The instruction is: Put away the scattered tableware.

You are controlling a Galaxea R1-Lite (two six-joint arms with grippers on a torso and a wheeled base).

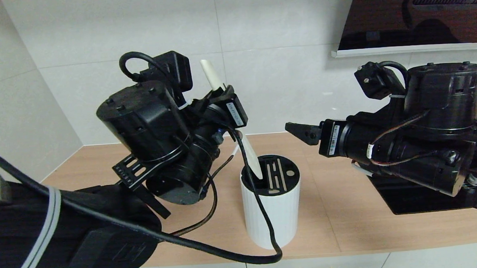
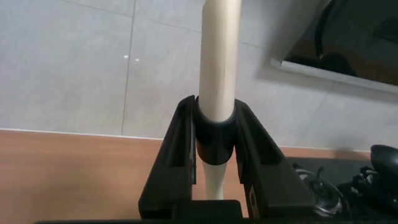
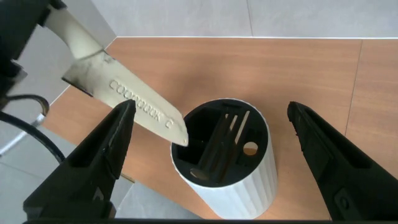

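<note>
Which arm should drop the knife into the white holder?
Left. The left tool is shut on the knife by its handle, and the blade tip is right at the white holder's open top. The right tool is open, holds nothing and sits off to one side.

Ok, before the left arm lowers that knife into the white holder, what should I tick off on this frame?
1. Grip: left end effector shut on the handle of the cream-coloured kitchen knife: ok.
2. Aim: blade tip at the wide opening in the black top of the white ribbed cylindrical holder: ok.
3. Blade angle: knife tilted, not plumb, so it may scrape the rim: not ok.
4. Holder upright on the wooden countertop: ok.
5. Right end effector open, apart from holder and knife: ok.
6. Free room inside the opening below the tip: cannot tell.
</note>
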